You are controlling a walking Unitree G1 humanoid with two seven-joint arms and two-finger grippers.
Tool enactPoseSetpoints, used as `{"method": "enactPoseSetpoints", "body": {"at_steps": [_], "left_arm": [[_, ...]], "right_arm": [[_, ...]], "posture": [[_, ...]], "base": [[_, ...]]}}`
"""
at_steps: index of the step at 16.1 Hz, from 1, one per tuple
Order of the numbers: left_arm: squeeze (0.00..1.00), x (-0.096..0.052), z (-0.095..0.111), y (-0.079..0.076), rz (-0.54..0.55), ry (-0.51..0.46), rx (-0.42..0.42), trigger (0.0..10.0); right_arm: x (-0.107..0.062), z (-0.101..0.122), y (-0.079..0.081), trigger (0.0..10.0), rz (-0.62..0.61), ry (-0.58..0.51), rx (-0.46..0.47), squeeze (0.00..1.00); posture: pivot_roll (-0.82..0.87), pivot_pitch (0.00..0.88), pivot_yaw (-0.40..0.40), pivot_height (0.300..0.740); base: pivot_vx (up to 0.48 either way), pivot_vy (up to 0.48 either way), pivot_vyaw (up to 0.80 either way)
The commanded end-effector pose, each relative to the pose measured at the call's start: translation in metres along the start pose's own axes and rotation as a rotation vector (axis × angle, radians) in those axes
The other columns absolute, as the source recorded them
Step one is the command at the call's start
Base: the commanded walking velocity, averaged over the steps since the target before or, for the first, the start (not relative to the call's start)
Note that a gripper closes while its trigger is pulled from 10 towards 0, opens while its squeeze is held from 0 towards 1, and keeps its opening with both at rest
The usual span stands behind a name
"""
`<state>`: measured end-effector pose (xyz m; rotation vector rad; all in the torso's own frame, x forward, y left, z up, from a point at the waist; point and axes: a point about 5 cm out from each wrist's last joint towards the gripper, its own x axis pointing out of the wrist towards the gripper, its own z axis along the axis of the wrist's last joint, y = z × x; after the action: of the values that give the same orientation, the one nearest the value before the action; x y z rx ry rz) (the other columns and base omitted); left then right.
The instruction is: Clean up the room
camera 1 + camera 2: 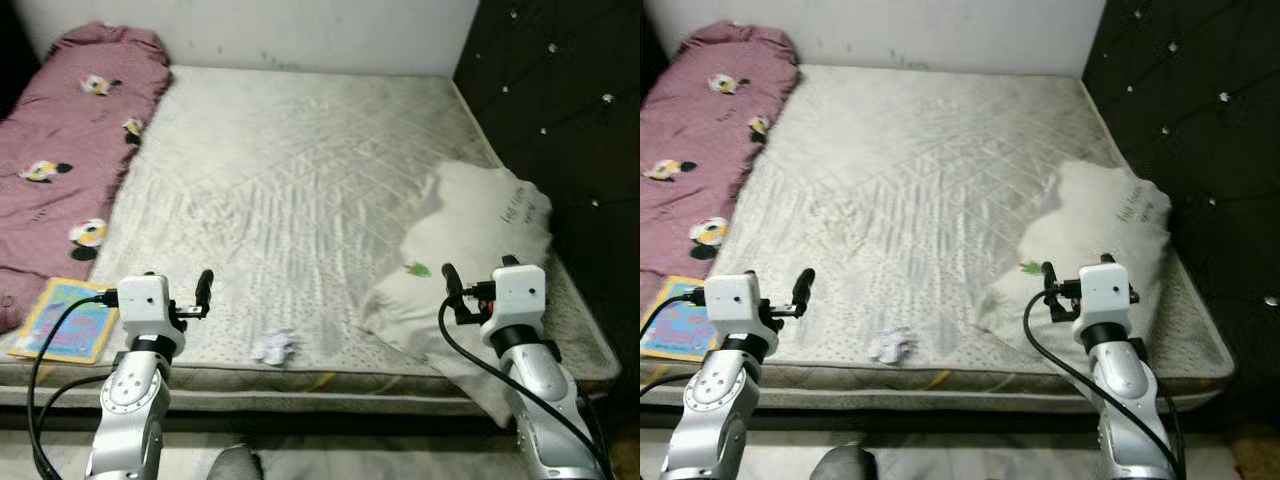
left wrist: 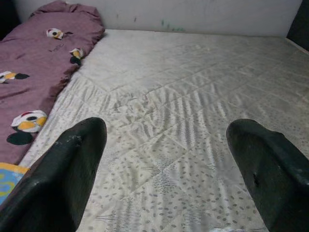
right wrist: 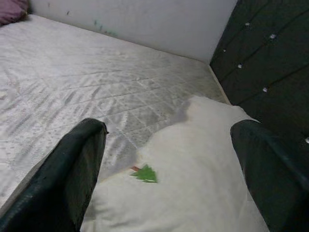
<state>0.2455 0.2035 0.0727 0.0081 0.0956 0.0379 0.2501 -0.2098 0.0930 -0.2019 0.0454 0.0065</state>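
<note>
On the mattress (image 1: 300,190): blanket (image 1: 70,140) left, pillow (image 1: 470,250) right, crumpled paper (image 1: 273,347) at front edge.

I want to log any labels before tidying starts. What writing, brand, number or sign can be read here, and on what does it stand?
Nothing can be read for certain.
White pillow: dark handwriting-style print near its far right corner, too small and blurred to read; a small green tree-like mark, no letters.
Colourful book at the mattress edge: cover print too blurred to read.
Maroon quilt: cartoon pictures, no words.
</note>
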Motion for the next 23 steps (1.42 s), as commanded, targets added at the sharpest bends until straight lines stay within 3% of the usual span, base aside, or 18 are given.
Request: {"method": "enactPoseSetpoints", "body": {"at_steps": [1,11,18,23], "left_arm": [[0.0,0.0,-0.001,0.002,0.001,0.015,0.002,10.0],[0.0,0.003,-0.001,0.002,0.018,0.007,0.006,10.0],[0.0,0.002,0.003,-0.004,-0.034,-0.025,0.002,10.0],[0.0,0.002,0.003,-0.006,-0.045,-0.028,-0.01,10.0]], "right_arm": [[0.001,0.001,0.003,10.0,0.013,0.002,0.006,0.0],[0.013,0.006,0.007,10.0,0.038,-0.021,0.002,0.0],[0.016,0.007,0.009,10.0,0.053,-0.027,-0.004,0.0],[0.016,0.007,0.01,10.0,0.059,-0.03,-0.006,0.0]], "posture": [[0.0,0.044,-0.05,0.74],[0.0,0.047,-0.057,0.74],[0.0,0.054,-0.066,0.74],[0.0,0.053,-0.069,0.74]], "base": [[0.0,0.48,0.0],[0.0,0.46,0.0],[0.0,0.0,0.0],[0.274,0.0,0.0]]}}
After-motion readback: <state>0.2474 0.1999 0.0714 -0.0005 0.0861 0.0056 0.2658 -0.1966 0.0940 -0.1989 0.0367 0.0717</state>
